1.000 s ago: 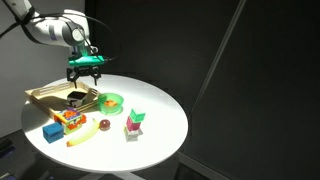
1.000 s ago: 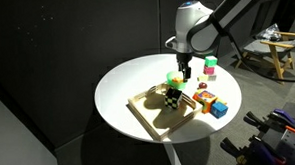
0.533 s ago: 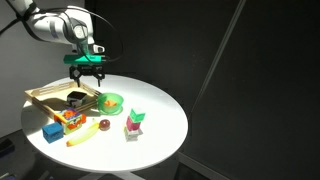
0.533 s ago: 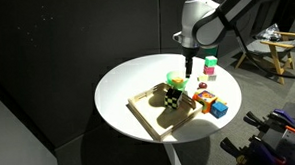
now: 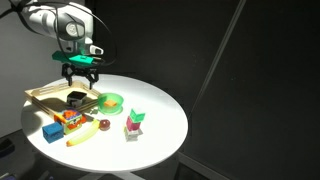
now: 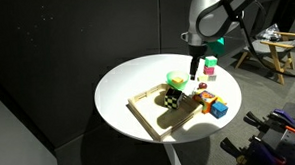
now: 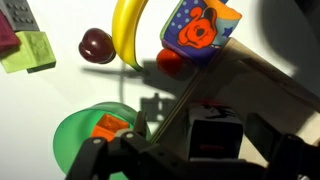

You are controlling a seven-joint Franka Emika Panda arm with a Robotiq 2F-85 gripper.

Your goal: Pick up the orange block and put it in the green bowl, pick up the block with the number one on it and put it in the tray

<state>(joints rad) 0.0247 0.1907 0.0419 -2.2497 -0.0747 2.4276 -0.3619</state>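
gripper [image 5: 83, 77] is hovering over the tray [image 5: 42, 96] w/ fingers [image 7: 288, 152] spread fully wide, gripping nothing & touching nothing. orange block [image 7: 110, 127] is sitting inside the green bowl [image 7: 72, 150], just beside the tray's rim. block with the number one [image 7: 215, 135] is lying in the tray, btwn the fingers in wrist view. its pale face is showing dark marks, too blurry to read. multicoloured block [image 7: 200, 30] is showing an orange picture, txt not readable.

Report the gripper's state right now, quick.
Gripper: open, jaws spread wide, holding nothing.
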